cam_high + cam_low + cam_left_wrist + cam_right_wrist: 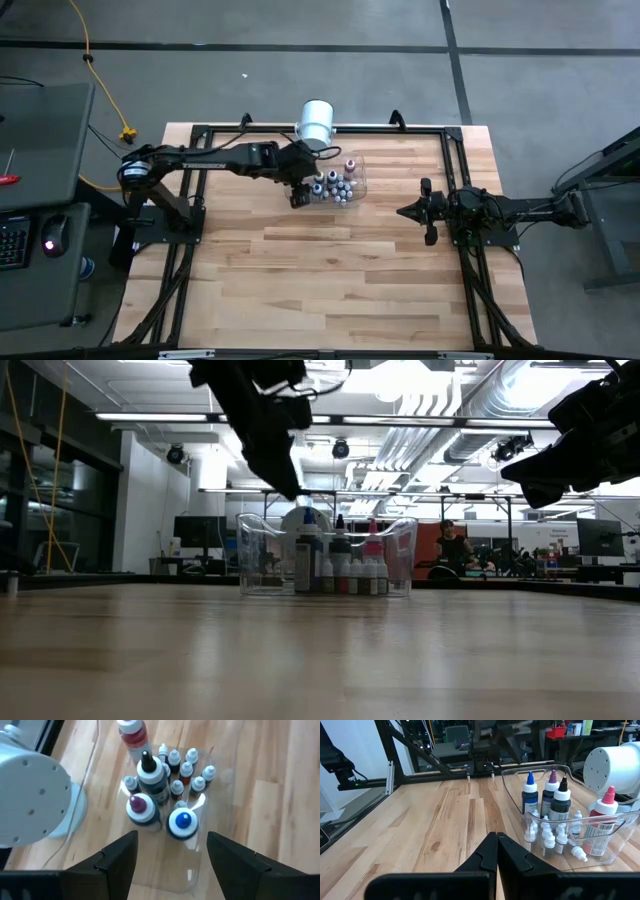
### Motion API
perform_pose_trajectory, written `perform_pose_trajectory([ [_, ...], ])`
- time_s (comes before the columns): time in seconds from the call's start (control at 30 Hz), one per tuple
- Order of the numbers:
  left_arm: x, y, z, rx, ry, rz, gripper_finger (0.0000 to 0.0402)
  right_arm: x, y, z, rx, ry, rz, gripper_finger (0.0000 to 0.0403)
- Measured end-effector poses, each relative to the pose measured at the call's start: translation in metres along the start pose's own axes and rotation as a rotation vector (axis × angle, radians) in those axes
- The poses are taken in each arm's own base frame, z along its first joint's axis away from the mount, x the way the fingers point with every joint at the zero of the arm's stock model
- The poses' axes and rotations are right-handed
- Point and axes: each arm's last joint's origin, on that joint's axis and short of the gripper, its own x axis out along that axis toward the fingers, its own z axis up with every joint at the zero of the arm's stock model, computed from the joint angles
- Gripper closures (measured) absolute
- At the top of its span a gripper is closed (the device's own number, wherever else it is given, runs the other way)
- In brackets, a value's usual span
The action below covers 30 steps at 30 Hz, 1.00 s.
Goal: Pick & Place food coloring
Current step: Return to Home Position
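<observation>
One clear tub (620,851), one white cylinder (615,767), four large bottles (530,797), about nine small bottles (548,840), hard to count

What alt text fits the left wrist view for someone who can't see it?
A clear tub on the table holds the food coloring bottles: large blue, purple, black and pink ones among small whitish ones. The left gripper hovers above, fingers open; a white cylinder stands beside the tub.

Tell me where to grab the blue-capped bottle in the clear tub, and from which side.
Probably take the blue-capped bottle by its cap, from straight above. It stands upright inside the clear tub, whose walls and the neighbouring purple-capped bottle block a sideways reach; the open left gripper is above it.
</observation>
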Motion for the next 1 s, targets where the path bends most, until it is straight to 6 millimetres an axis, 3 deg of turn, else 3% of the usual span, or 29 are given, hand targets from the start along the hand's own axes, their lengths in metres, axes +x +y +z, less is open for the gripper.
perform_pose_trajectory([
  [0.37, -0.06, -0.018, -0.011, -0.031, -0.183, -0.125, 0.0167, 0.0, 0.0, 0.0, 0.0, 0.0, 0.0, 0.0402],
  [0.73, -0.081, -0.021, -0.097, -0.105, -0.418, -0.262, 0.0167, 0.0, 0.0, 0.0, 0.0, -0.001, -0.002, 0.0402],
  [1.0, -0.081, -0.021, -0.152, -0.116, -0.579, -0.309, 0.0167, 0.0, 0.0, 0.0, 0.0, -0.001, -0.001, 0.0402],
])
